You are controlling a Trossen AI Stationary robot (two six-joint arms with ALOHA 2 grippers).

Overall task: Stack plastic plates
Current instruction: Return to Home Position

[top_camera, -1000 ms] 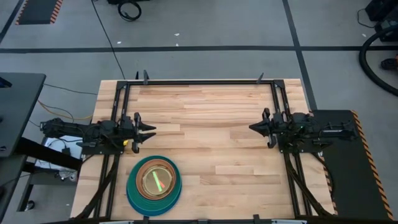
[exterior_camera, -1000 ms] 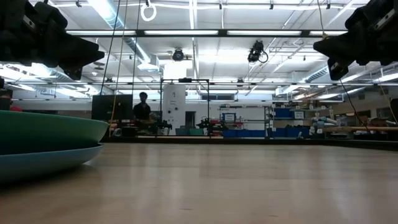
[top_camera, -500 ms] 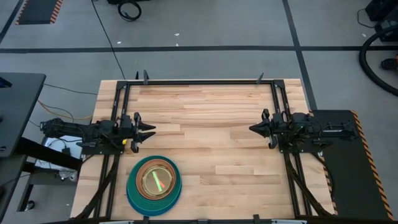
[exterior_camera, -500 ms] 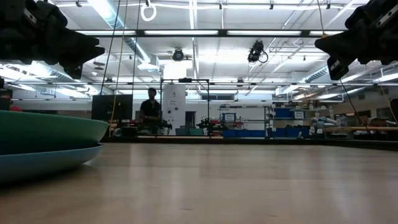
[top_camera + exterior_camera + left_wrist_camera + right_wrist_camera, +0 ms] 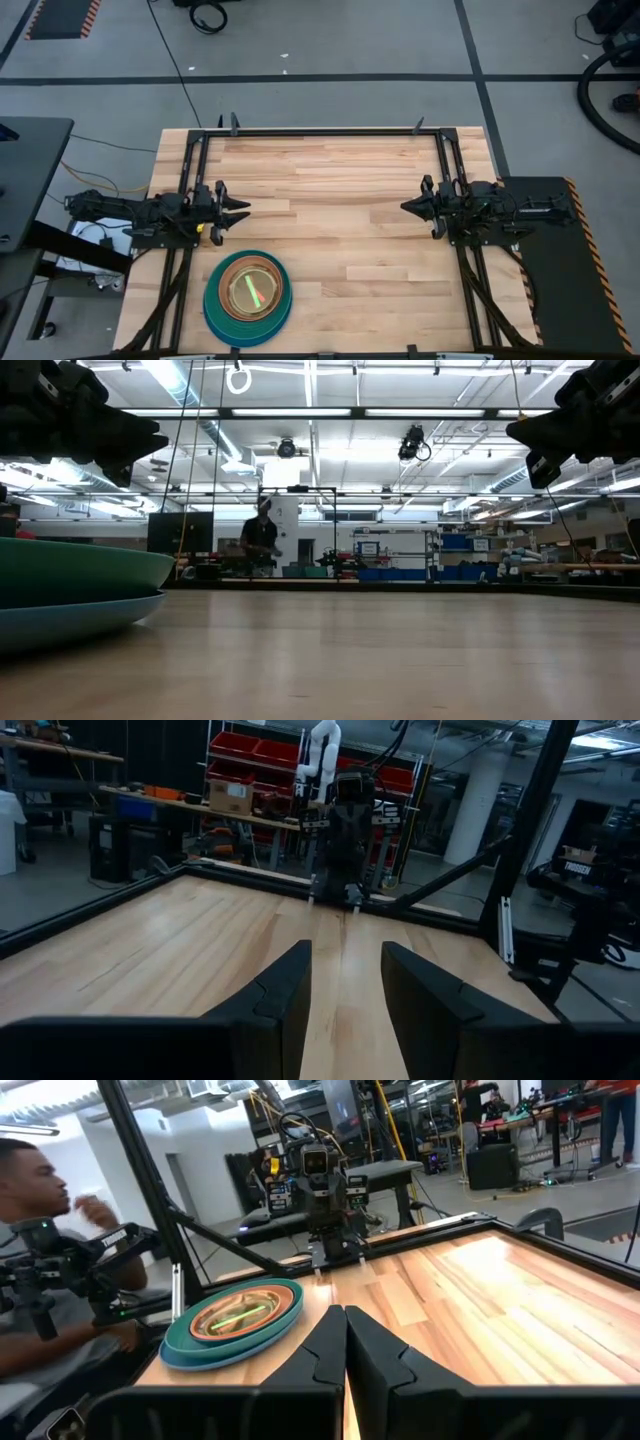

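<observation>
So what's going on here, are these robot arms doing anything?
Nothing is being handled right now. The plastic plates sit nested in one stack on the table, near the left tool, which hovers open and empty at its side. The right tool, shut and empty, hovers at the opposite side.

- The left arm point(image 5: 150, 212) is a chain of dark, matte, boxy segments. Thin black cables point(image 5: 90, 205) run along it.
- The left gripper point(image 5: 242, 208) carries two black fingers point(image 5: 275, 1005). Each is angular and wedge-shaped, with a flat inner face and a stepped upper edge.
- A small yellow mark point(image 5: 201, 228) sits beside the left gripper's base.
- The right arm point(image 5: 505, 210) has the same dark, segmented build.
- The right gripper point(image 5: 404, 207) carries two black, faceted fingers point(image 5: 322, 1345) with notched inner edges.
- Seen head-on in the right wrist view, the left arm's front holds a round camera lens point(image 5: 314, 1161) in a black block, with looped black cabling above it.
</observation>
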